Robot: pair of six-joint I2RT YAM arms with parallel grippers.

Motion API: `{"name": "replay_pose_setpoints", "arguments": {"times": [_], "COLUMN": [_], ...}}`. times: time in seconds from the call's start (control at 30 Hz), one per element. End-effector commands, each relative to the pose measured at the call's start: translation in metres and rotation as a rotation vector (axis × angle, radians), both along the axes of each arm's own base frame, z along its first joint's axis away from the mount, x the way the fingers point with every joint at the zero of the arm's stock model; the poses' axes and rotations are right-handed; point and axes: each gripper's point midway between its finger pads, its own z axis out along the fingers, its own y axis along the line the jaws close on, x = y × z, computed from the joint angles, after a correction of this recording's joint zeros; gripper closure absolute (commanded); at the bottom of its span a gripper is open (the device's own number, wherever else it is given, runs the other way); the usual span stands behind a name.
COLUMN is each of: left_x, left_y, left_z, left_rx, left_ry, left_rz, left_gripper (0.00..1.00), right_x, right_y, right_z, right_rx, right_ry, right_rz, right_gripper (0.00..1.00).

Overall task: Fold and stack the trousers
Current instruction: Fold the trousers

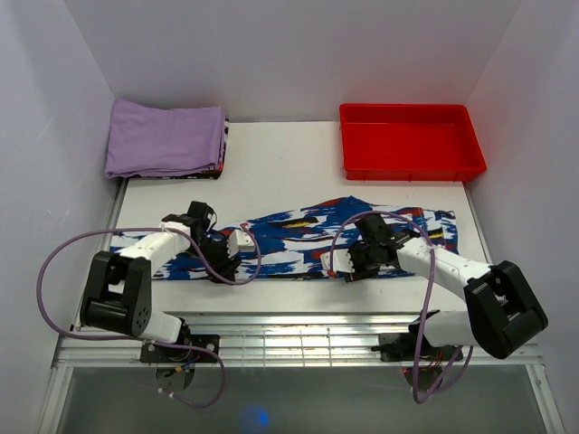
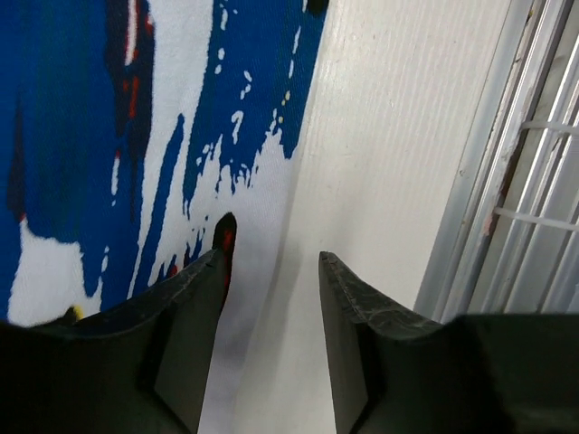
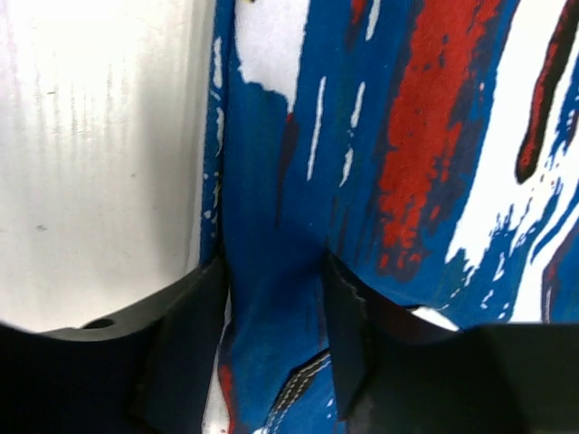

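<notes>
The trousers (image 1: 298, 237), printed in blue, white, red and black, lie spread flat across the middle of the table. My left gripper (image 1: 237, 242) is at their near edge, left of centre, and stands open. In the left wrist view one finger (image 2: 194, 307) is over the cloth (image 2: 109, 136) and the other is over bare table. My right gripper (image 1: 336, 262) is at the near edge right of centre, also open. In its wrist view the trousers' edge strip (image 3: 271, 271) fills the gap between its fingers (image 3: 348, 316).
A folded lilac-purple cloth (image 1: 165, 137) lies at the back left. A red tray (image 1: 409, 140) stands at the back right. White walls close in on both sides. A slatted metal rail (image 1: 298, 334) runs along the table's near edge, close by on the near side of both grippers.
</notes>
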Motion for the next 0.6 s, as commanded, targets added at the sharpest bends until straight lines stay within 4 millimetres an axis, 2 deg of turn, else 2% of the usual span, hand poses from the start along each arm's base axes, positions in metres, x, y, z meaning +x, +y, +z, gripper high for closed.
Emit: {"name": "replay_pose_setpoints", "arguments": {"times": [0.0, 0.1, 0.2, 0.23, 0.3, 0.37, 0.4, 0.43, 0.47, 0.5, 0.53, 0.57], "left_x": [0.012, 0.023, 0.038, 0.048, 0.058, 0.07, 0.073, 0.077, 0.079, 0.079, 0.075, 0.074], "left_y": [-0.005, 0.0, 0.023, 0.04, 0.067, 0.111, 0.14, 0.157, 0.174, 0.187, 0.214, 0.226], "left_z": [0.042, 0.075, 0.092, 0.095, 0.092, 0.086, 0.079, 0.079, 0.079, 0.079, 0.075, 0.077], "left_rx": [-0.055, -0.078, -0.07, -0.059, -0.034, 0.005, 0.022, 0.027, 0.026, 0.006, -0.002, -0.012], "left_ry": [-0.068, -0.109, -0.101, -0.106, -0.069, -0.046, -0.015, -0.006, 0.005, 0.043, 0.077, 0.088], "left_rz": [0.095, 0.248, 0.464, 0.569, 0.739, 0.965, 1.095, 1.175, 1.255, 1.351, 1.463, 1.524], "left_gripper": [0.42, 0.4, 0.4, 0.38, 0.38, 0.38, 0.38, 0.38, 0.39, 0.39, 0.39, 0.39], "right_x": [-0.01, -0.015, -0.008, -0.005, 0.002, 0.016, 0.022, 0.028, 0.04, 0.056, 0.063, 0.066], "right_y": [-0.005, -0.004, 0.001, 0.002, 0.006, 0.005, 0.006, 0.009, -0.001, 0.003, 0.0, -0.002], "right_z": [0.008, 0.022, 0.042, 0.047, 0.054, 0.053, 0.054, 0.055, 0.045, 0.057, 0.057, 0.043], "right_rx": [-0.007, 0.024, 0.089, 0.114, 0.147, 0.161, 0.177, 0.207, 0.206, 0.247, 0.264, 0.236], "right_ry": [0.033, 0.052, 0.064, 0.073, 0.101, 0.17, 0.201, 0.247, 0.316, 0.342, 0.389, 0.448], "right_rz": [-0.012, -0.058, -0.155, -0.185, -0.261, -0.38, -0.427, -0.467, -0.557, -0.615, -0.654, -0.695], "right_gripper": [0.46, 0.41, 0.33, 0.26, 0.2, 0.19, 0.19, 0.19, 0.19, 0.19, 0.19, 0.19]}}
